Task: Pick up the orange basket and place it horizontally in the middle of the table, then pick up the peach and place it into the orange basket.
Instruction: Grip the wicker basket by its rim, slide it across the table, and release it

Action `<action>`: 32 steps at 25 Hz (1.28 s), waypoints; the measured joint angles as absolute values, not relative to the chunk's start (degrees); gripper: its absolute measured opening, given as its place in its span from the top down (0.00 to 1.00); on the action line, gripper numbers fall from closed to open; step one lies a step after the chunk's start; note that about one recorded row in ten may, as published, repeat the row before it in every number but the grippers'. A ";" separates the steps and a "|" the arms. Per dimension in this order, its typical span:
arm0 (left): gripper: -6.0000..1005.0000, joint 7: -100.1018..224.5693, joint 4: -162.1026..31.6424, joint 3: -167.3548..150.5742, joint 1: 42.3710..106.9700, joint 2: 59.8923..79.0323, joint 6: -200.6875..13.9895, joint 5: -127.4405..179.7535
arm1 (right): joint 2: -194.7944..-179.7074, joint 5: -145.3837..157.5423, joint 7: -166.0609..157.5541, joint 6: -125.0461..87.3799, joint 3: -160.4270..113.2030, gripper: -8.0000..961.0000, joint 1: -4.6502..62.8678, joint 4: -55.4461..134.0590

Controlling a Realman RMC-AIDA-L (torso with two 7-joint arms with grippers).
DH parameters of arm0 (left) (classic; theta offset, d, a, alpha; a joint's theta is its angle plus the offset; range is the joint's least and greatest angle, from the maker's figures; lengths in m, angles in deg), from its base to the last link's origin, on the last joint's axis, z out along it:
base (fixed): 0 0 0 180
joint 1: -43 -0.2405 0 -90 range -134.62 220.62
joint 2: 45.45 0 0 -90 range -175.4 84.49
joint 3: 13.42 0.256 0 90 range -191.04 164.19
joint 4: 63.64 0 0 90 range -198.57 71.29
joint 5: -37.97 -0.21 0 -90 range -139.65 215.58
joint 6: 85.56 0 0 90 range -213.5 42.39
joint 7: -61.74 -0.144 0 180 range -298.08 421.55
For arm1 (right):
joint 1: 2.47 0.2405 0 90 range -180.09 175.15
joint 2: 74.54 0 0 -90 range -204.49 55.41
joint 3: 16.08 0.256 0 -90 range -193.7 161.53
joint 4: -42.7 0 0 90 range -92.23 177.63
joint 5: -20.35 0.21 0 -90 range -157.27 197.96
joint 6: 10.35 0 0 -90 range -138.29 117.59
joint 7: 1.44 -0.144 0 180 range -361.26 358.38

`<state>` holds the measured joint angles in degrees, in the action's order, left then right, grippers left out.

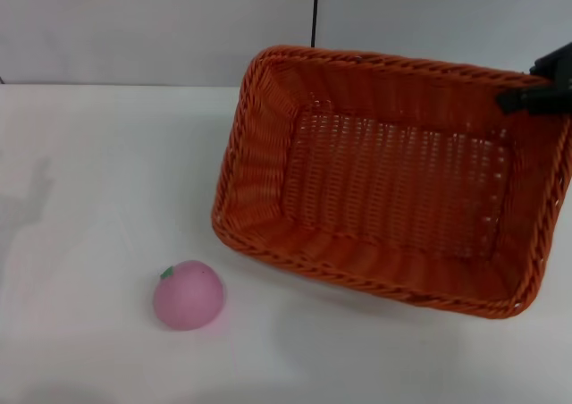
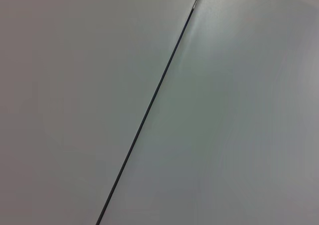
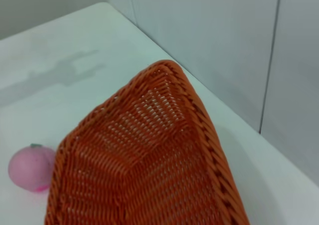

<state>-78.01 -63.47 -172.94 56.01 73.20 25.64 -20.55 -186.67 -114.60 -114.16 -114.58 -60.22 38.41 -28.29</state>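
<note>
The orange basket is right of centre on the white table, turned at a slant, with nothing in it. My right gripper is at its far right rim, a dark finger lying across the braided edge, shut on it. A soft shadow lies under the basket's near side. The right wrist view looks down along the basket from that rim. The pink peach with its green leaf sits on the table near the front, left of the basket; the right wrist view also shows the peach. My left gripper is out of view.
Grey wall panels with a dark vertical seam stand behind the table. The left wrist view shows only such panels and a seam. White tabletop stretches to the left of the peach and the basket.
</note>
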 joint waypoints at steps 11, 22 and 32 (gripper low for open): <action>0.25 -77.83 -63.67 -172.95 56.11 73.20 25.62 -20.57 | -186.50 -116.79 -104.81 -106.02 -61.82 0.80 43.52 -20.48; 0.25 -77.88 -64.26 -172.94 56.09 73.20 25.56 -20.03 | -186.76 -117.40 -95.37 -97.32 -63.20 0.82 45.52 -12.44; 0.25 -77.93 -65.20 -172.94 56.58 73.20 25.23 -19.94 | -188.19 -117.35 -89.90 -93.47 -63.57 0.81 46.08 -11.96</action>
<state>-77.93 -65.20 -172.94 56.58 73.20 25.23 -19.94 -188.19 -117.35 -89.90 -93.47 -63.57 46.08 -11.96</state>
